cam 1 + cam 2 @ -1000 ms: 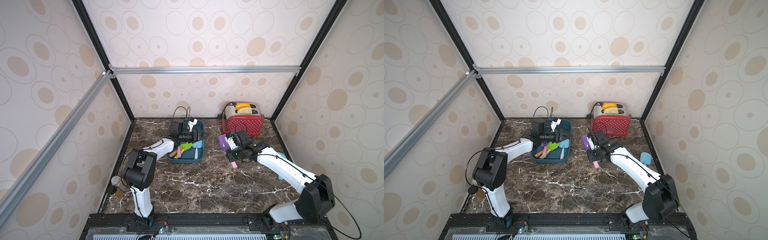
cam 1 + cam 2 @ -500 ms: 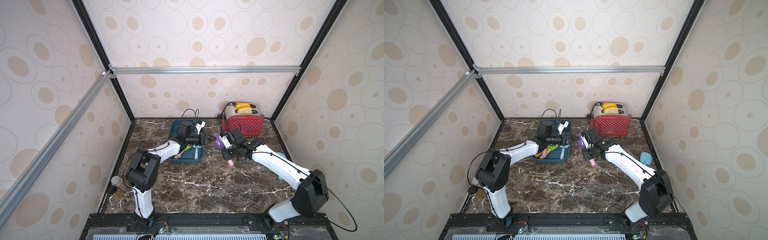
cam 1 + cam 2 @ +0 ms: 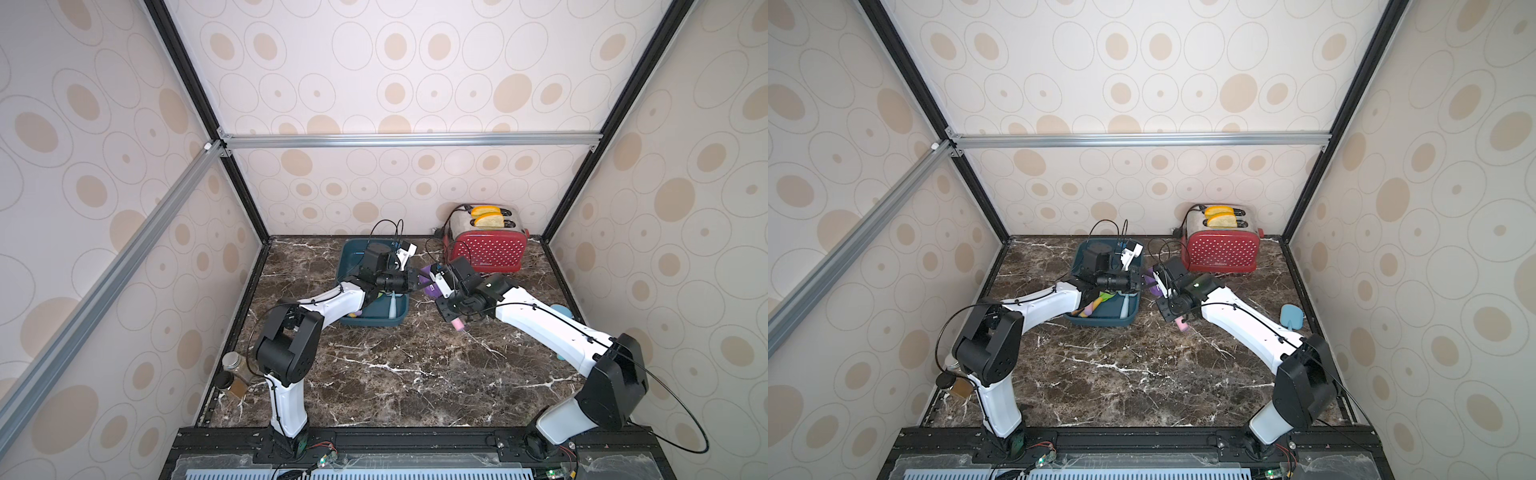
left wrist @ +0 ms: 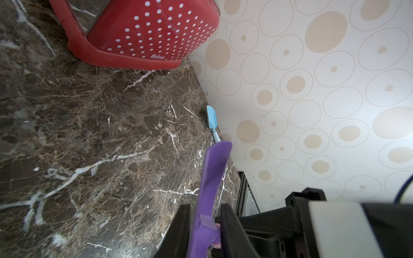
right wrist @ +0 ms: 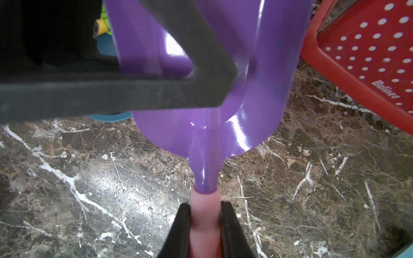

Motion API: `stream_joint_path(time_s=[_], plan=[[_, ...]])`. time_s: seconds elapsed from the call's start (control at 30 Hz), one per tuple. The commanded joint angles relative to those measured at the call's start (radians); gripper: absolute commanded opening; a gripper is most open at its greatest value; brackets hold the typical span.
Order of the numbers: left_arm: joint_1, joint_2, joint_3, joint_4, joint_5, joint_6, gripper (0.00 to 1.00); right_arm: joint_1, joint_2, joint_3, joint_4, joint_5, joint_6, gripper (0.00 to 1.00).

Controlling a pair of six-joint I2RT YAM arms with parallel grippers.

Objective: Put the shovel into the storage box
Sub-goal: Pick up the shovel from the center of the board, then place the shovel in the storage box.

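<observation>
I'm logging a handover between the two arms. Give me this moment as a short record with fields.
shovel: purple blade, pink handle, off the table, just beside the storage box
right gripper: shut on the pink handle
left gripper: shut on the purple blade
storage box: holds coloured tools; shovel not yet inside
toaster: red, behind the shovel
</observation>
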Motion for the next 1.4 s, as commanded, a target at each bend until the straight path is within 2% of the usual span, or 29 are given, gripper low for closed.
stream_joint_path(time_s=[0.0, 0.1, 0.2, 0.27, 0.33, 0.4, 0.6, 0.7, 0.8, 0.9, 1.03, 1.17, 1.23, 1.37], plan=[[-0.007, -0.014, 0.038, 0.023, -0.008, 0.002, 0.12, 0.013, 0.009, 0.029, -0.017, 0.045, -0.008, 0.0], [-0.006, -0.014, 0.041, 0.023, -0.008, 0.0, 0.02, 0.017, 0.008, 0.032, -0.015, 0.056, -0.011, 0.0], [-0.007, -0.014, 0.041, 0.024, -0.01, -0.003, 0.01, 0.022, 0.012, 0.037, -0.017, 0.067, -0.013, 0.0], [-0.008, -0.014, 0.041, 0.024, -0.01, -0.003, 0.01, 0.024, 0.015, 0.039, -0.02, 0.075, -0.013, 0.04], [-0.008, -0.016, 0.041, 0.024, -0.008, 0.001, 0.03, 0.029, 0.011, 0.043, -0.025, 0.091, -0.012, 0.17], [-0.007, -0.017, 0.045, 0.009, -0.014, 0.011, 0.03, 0.035, -0.006, 0.047, -0.031, 0.112, -0.008, 0.24], [0.012, -0.018, 0.111, -0.115, -0.025, 0.101, 0.02, 0.054, -0.195, 0.011, -0.044, 0.185, 0.009, 0.3], [0.058, -0.016, 0.17, -0.24, -0.005, 0.184, 0.03, 0.055, -0.352, -0.049, -0.038, 0.228, 0.015, 0.32], [0.132, -0.004, 0.275, -0.46, 0.038, 0.346, 0.05, 0.053, -0.478, -0.103, -0.06, 0.308, 0.019, 0.33], [0.216, 0.03, 0.41, -0.691, 0.052, 0.529, 0.08, 0.052, -0.549, -0.15, -0.11, 0.385, 0.032, 0.35], [0.315, 0.12, 0.592, -0.942, 0.065, 0.68, 0.07, 0.051, -0.595, -0.225, -0.159, 0.41, 0.071, 0.35], [0.351, 0.22, 0.738, -1.142, 0.041, 0.823, 0.07, 0.051, -0.621, -0.276, -0.184, 0.409, 0.114, 0.35], [0.351, 0.273, 0.803, -1.227, -0.016, 0.883, 0.07, 0.05, -0.638, -0.296, -0.182, 0.397, 0.128, 0.35], [0.351, 0.367, 0.895, -1.286, -0.067, 0.91, 0.05, 0.052, -0.66, -0.333, -0.171, 0.375, 0.14, 0.35]])
